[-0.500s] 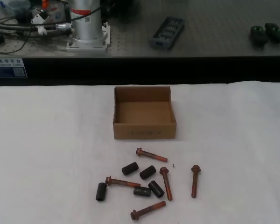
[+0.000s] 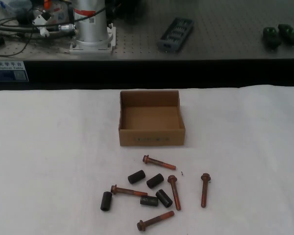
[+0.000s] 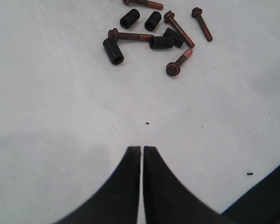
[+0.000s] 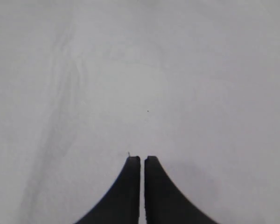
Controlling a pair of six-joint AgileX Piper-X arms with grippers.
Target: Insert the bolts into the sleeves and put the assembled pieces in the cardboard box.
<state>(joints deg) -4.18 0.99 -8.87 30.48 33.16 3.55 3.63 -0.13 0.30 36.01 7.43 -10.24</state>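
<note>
The cardboard box (image 2: 152, 138) sits open-topped at the middle of the white tabletop (image 2: 49, 156). Between it and the near edge lie the loose copper-coloured bolts (image 2: 159, 162) and black sleeves (image 2: 136, 176), scattered in one cluster, some of them touching. The left pincer (image 3: 142, 150) hangs over bare tabletop with its fingers pressed together, well apart from that cluster. The right pincer (image 4: 142, 159) is likewise together, over plain white surface.
</note>
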